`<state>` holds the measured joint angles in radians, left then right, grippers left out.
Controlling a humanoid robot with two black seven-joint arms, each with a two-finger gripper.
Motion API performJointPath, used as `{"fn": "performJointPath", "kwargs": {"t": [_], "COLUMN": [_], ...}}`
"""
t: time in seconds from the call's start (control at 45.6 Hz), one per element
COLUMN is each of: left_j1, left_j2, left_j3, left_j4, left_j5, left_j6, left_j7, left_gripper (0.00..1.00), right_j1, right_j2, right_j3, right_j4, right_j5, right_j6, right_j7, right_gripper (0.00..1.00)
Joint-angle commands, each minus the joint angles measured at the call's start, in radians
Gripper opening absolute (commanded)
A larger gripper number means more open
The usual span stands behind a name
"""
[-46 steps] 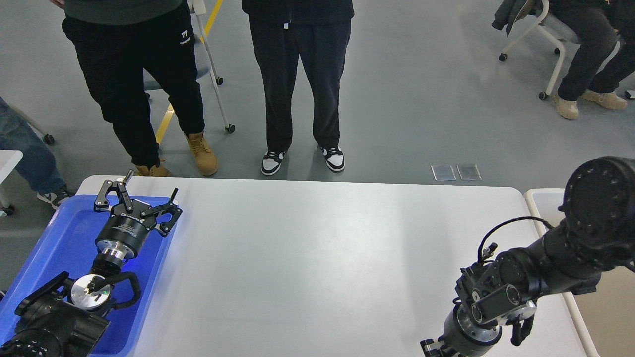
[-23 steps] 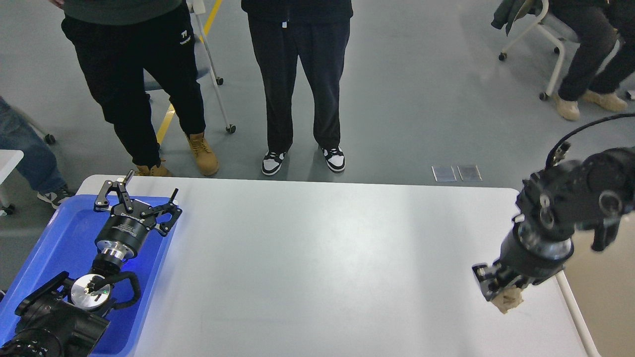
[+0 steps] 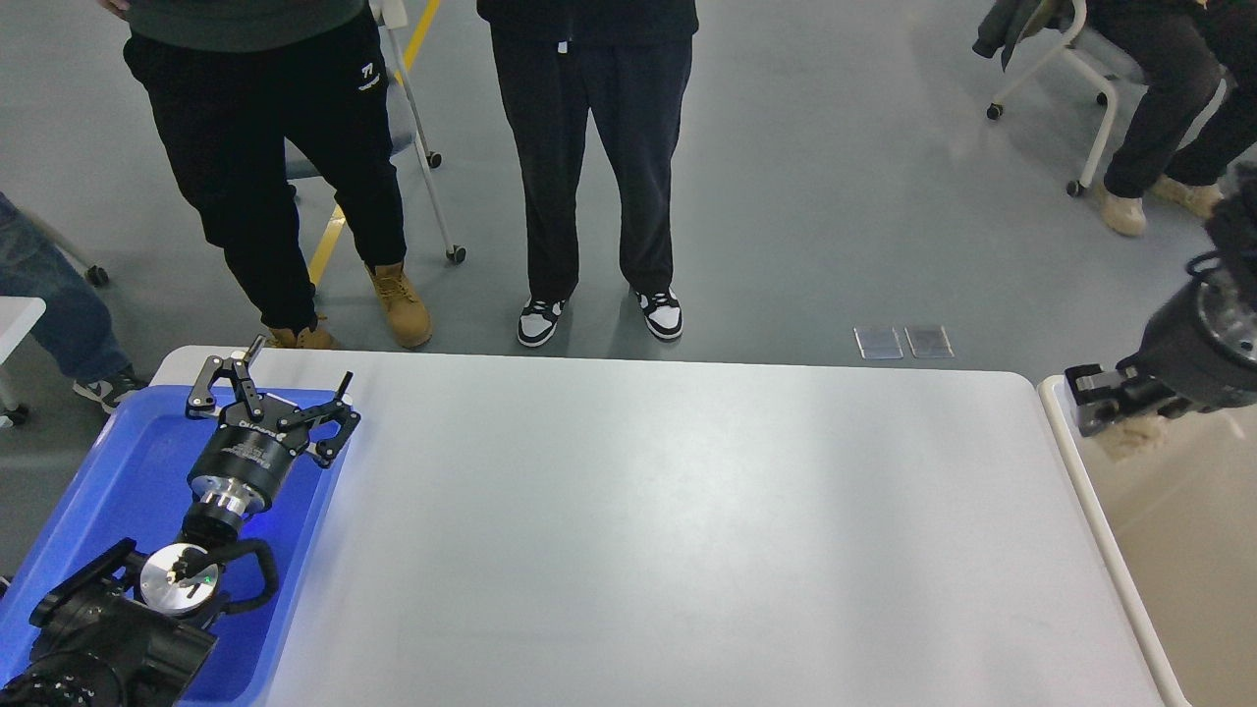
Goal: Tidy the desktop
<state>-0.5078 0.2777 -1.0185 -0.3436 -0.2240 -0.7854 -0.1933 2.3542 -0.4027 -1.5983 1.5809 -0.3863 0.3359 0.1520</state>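
The desktop (image 3: 638, 520) is a large light grey-white tabletop filling the middle of the head view, and its surface shows bare. My left gripper (image 3: 278, 385) is open and empty, held over the far end of the blue tray (image 3: 118, 471) at the table's left edge. My right gripper (image 3: 1115, 407) is at the far right, over the beige bin (image 3: 1178, 550), shut on a small crumpled beige lump (image 3: 1131, 439) that hangs just below its fingers.
Two people stand close to the table's far edge, their shoes (image 3: 599, 316) near it. A wheeled chair (image 3: 422, 128) is behind them, and a seated person (image 3: 1169, 108) is at the far right. The bin's white rim (image 3: 1080, 481) runs along the table's right edge.
My right arm has swung up from the table's near right corner and carried the beige lump away and to the right, over the beige bin. The left arm has not moved.
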Motion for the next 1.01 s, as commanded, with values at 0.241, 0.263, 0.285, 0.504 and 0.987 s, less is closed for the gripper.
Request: {"fn": "performJointPath", "kwargs": {"t": [0.241,0.263,0.285,0.504,0.987], "left_j1": [0.0,0.0,0.0,0.0,0.0], "left_j2": [0.0,0.0,0.0,0.0,0.0], "left_j3": [0.0,0.0,0.0,0.0,0.0], "left_j4": [0.0,0.0,0.0,0.0,0.0], "left_j5": [0.0,0.0,0.0,0.0,-0.001], "left_j6": [0.0,0.0,0.0,0.0,0.0], "left_j7": [0.0,0.0,0.0,0.0,0.0], "left_gripper": [1.0,1.0,1.0,1.0,1.0], "right_j1": [-0.423,-0.464,-0.56,-1.096,-1.498], "right_j2": [-0.327,-0.338,-0.352,-0.355,-0.096], "right_j3": [0.099,0.138,0.221,0.772,1.736], "right_j4": [-0.386,-0.425,-0.525,-1.054,-1.489], "right_j5": [0.21,0.234,0.283,0.506,0.521], "right_j6": [-0.744,-0.755,-0.771,-0.753,-0.561], "right_j7": [0.0,-0.002,-0.002,-0.006,-0.189], "right_gripper": [0.0,0.0,0.0,0.0,0.0]}}
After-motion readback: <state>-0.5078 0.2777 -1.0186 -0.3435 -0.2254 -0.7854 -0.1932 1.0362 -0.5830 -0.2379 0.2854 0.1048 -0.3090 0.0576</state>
